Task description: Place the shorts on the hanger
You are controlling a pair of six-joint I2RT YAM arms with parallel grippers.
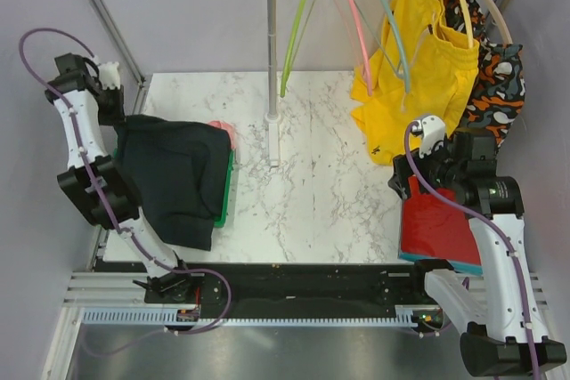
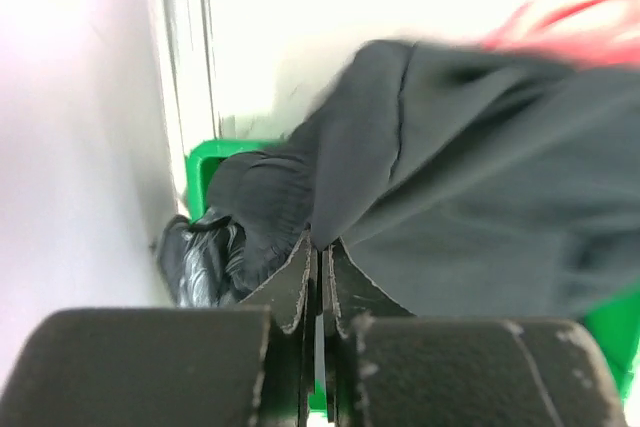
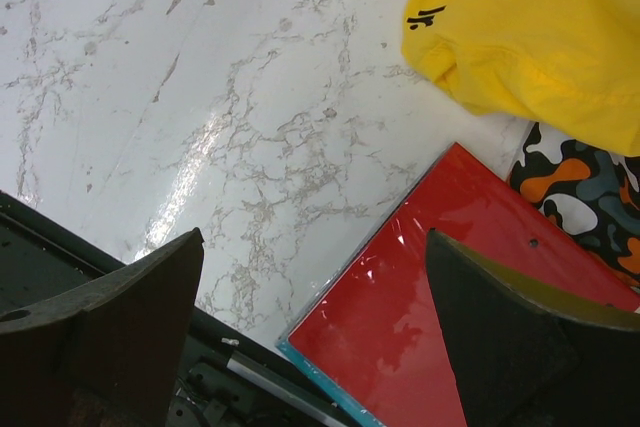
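Barely begun: the left end effector (image 2: 320, 253) pinches the shorts (image 1: 174, 175) over a green bin (image 1: 229, 188). The hanger (image 1: 393, 20) hangs bare, and the right end effector (image 3: 312, 243) is spread.

Shorts (image 1: 174, 175) atop tray (image 1: 229, 186), hanger (image 1: 389, 13) behind

No words or numbers can be read. The yellow shorts (image 3: 540, 37) have a tiny black mark (image 3: 425, 17), too small to read.
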